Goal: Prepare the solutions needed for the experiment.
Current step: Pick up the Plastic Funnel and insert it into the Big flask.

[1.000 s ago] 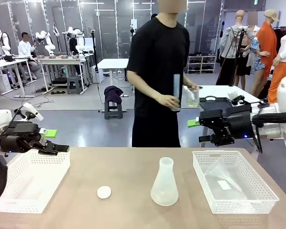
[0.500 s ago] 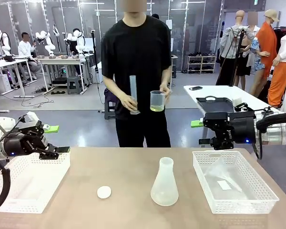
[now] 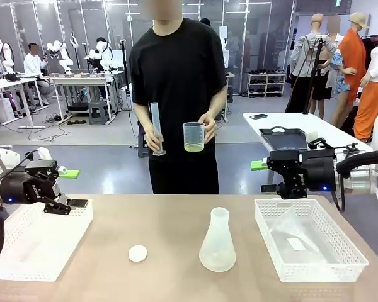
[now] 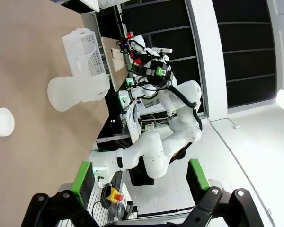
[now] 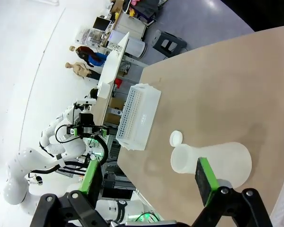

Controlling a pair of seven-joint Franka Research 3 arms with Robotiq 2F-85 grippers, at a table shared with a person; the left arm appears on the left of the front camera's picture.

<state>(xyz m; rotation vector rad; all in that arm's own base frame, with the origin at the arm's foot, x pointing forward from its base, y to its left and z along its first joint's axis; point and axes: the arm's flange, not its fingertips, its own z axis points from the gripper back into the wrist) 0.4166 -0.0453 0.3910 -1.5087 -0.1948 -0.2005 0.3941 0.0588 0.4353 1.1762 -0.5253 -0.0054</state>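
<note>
Item 1. Solution (image 3: 193, 148): pale yellow, translucent, a shallow layer at the bottom of a clear beaker (image 3: 193, 133). The beaker is held upright at waist height by a person (image 3: 176, 82) standing beyond the far edge of the tabletop (image 3: 164, 220). The beaker hand (image 3: 210, 124) is closed around the beaker's side, with the solution just below and beside it. No markings can be read on the beaker.

Item 2. Graduated cylinder (image 3: 155, 126): clear, tilted slightly, gripped low down by the person's cylinder hand (image 3: 154, 134), just beside the beaker. Its scale cannot be read.

Item 3. Left gripper (image 3: 72, 189) (image 4: 140, 177): raised over the far edge of the left basket (image 3: 72, 242), jaws spread wide, nothing held. It is well apart from the solution.

Item 4. Right gripper (image 3: 263, 176) (image 5: 148, 178): raised by the far corner of the right basket (image 3: 315, 270), jaws spread wide, nothing held. It is also well apart from the solution. Small pale lettering on the gripper bodies is too small to be read.

Item 5. Conical flask (image 3: 217, 242) (image 4: 78, 90) (image 5: 213, 163): translucent white, upright, set toward the near edge of the tabletop, between the two baskets.

Item 6. Cap (image 3: 137, 253) (image 4: 2, 122) (image 5: 176, 137): small, white, round, laid flat near the near edge, near the flask on its left-basket side.

Item 7. Left basket: white, perforated, placed at the left edge of the tabletop.

Item 8. Right basket: white, perforated, placed at the right edge. A clear plastic bag (image 3: 290, 229) with a white label (image 3: 296, 243) is laid inside; no print can be made out on the label.
</note>
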